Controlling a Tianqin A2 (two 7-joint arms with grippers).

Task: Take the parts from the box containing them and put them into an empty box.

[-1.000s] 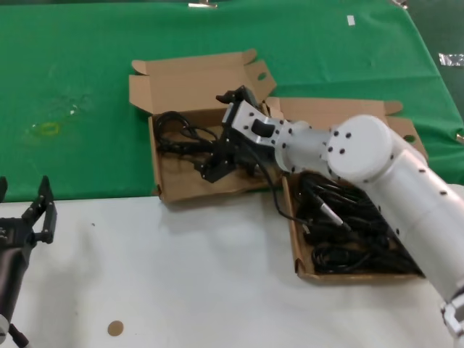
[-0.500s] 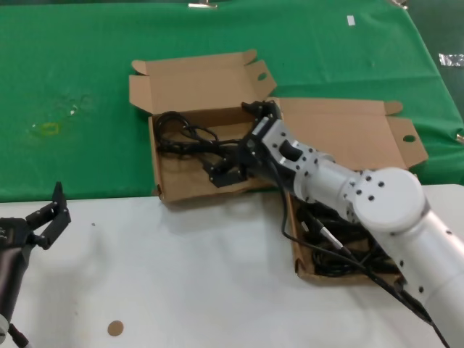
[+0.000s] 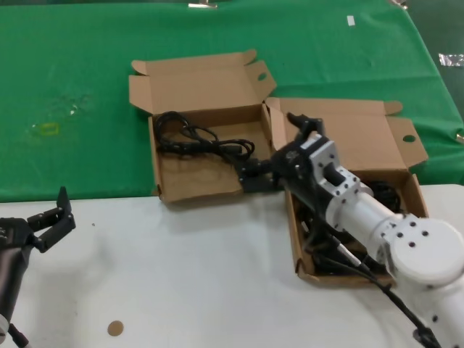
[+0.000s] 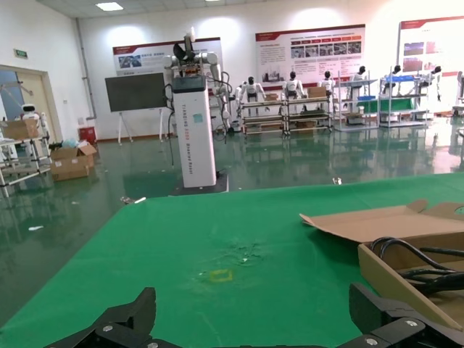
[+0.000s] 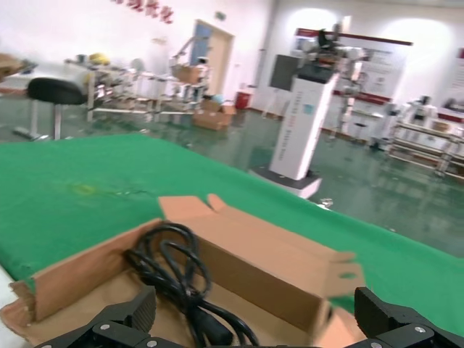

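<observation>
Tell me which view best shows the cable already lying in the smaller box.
Head view: the cable lies whole, coiled in the smaller box. The right wrist view shows its loop close, partly cropped. The left wrist view catches only strands above the box wall.

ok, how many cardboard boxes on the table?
2. One box sits left of centre holding a single cable; the other box is to its right, under the right arm, full of cables.

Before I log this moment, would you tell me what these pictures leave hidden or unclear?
- Head view: the right arm covers much of the source box, so its remaining cables cannot be counted.
- Right wrist view: the delivered cable is cut off by the lower edge.
- Left wrist view: only a corner of the receiving box shows.
</observation>
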